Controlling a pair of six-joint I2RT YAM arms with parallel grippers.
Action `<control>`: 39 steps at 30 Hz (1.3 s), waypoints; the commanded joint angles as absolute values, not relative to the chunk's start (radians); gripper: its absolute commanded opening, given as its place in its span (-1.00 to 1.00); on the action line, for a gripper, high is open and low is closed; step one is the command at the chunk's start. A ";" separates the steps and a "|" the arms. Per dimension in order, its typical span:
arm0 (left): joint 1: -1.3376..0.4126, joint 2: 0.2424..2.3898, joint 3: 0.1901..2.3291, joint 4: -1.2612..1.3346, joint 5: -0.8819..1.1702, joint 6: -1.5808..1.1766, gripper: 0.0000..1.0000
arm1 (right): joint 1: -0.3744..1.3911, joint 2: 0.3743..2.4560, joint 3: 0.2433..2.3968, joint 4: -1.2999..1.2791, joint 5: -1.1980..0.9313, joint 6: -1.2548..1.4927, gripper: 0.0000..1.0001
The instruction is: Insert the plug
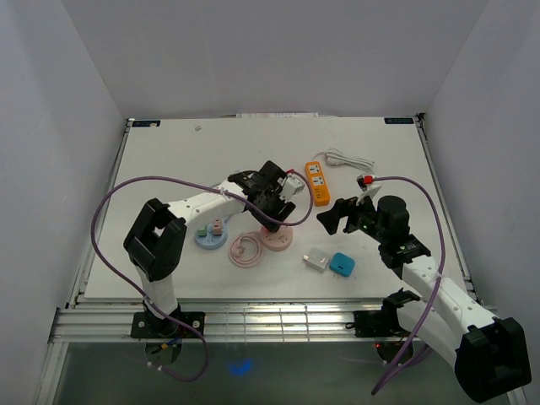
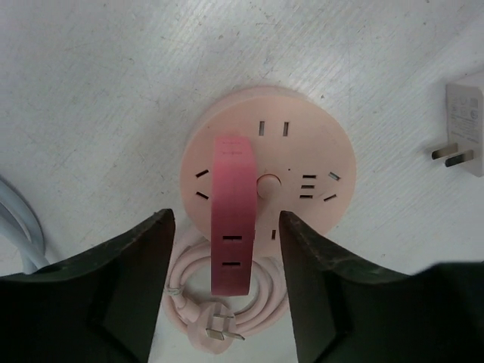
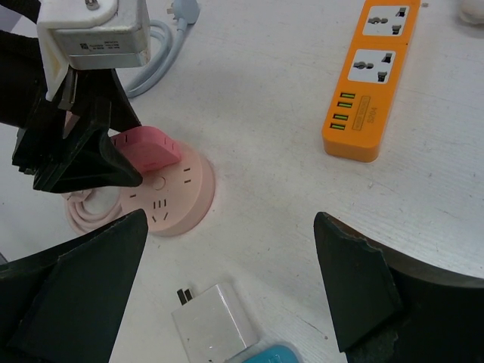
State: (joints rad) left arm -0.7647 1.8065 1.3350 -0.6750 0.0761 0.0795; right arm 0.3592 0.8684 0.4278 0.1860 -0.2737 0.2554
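Note:
The pink-red plug [image 2: 231, 219] stands upright in the round pink socket hub [image 2: 302, 144], which lies on the white table. My left gripper [image 2: 225, 219] hangs right over it, open, with a gap between each black finger and the plug's sides. In the top view the left gripper [image 1: 272, 196] covers the plug above the hub [image 1: 277, 239]. The right wrist view shows the plug [image 3: 147, 147] on the hub [image 3: 178, 200] under the left fingers. My right gripper [image 1: 336, 215] hovers to the right, open and holding nothing [image 3: 231, 227].
A coiled pink cable [image 2: 219, 302] with its own plug lies next to the hub. A white charger [image 3: 215, 321] and a blue adapter [image 1: 342, 264] lie near the front. An orange power strip [image 1: 316, 183], a white cable [image 1: 346, 159] and a blue round hub [image 1: 209, 236] are also on the table.

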 commanded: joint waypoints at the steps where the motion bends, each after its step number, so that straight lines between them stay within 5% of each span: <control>1: -0.761 1.738 1.381 -0.678 0.107 0.077 0.44 | 0.350 0.867 0.442 0.207 -0.295 0.259 0.91; 6: -0.759 1.687 1.376 -0.675 0.103 0.069 0.95 | 0.350 0.867 0.472 0.108 -0.279 0.268 0.92; 23: -0.706 1.404 1.233 -0.578 -0.071 -0.184 0.96 | 0.351 0.925 0.747 -0.667 0.205 0.695 0.94; 39: -0.693 1.361 1.198 -0.535 -0.002 -0.270 0.96 | 0.414 0.954 0.627 -0.730 0.212 0.945 0.96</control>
State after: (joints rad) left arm -0.6968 1.4139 1.2049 -0.5583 -0.0177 -0.2562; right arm 0.3889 0.9524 0.6395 -0.7155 0.1917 0.8669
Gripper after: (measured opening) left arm 0.979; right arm 0.976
